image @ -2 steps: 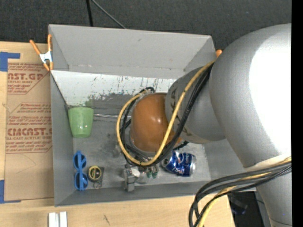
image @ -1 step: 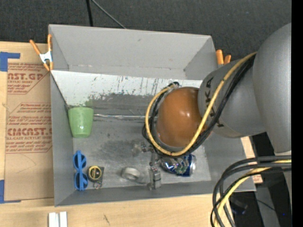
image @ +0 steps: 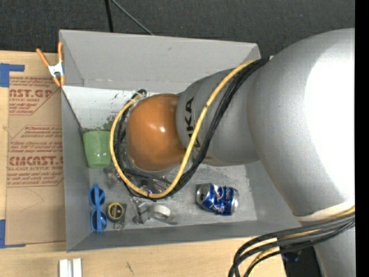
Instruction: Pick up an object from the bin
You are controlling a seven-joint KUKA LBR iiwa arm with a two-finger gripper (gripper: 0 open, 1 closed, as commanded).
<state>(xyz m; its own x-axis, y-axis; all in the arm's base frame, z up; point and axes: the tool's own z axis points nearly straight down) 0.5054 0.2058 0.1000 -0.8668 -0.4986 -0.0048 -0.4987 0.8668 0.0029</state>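
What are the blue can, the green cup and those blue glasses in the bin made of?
The crushed can looks like thin metal, probably aluminium: glossy print, dented sides. The green cup seems plastic: pale, matt, evenly coloured. The blue glasses look like moulded plastic, one bright colour throughout.

Single camera above the grey metal bin (image: 155, 53), looking steeply down and slightly from one side, set near enough that the bin's rim approaches the frame's upper and lower edges, with the robot arm (image: 300, 126) entering from the right.
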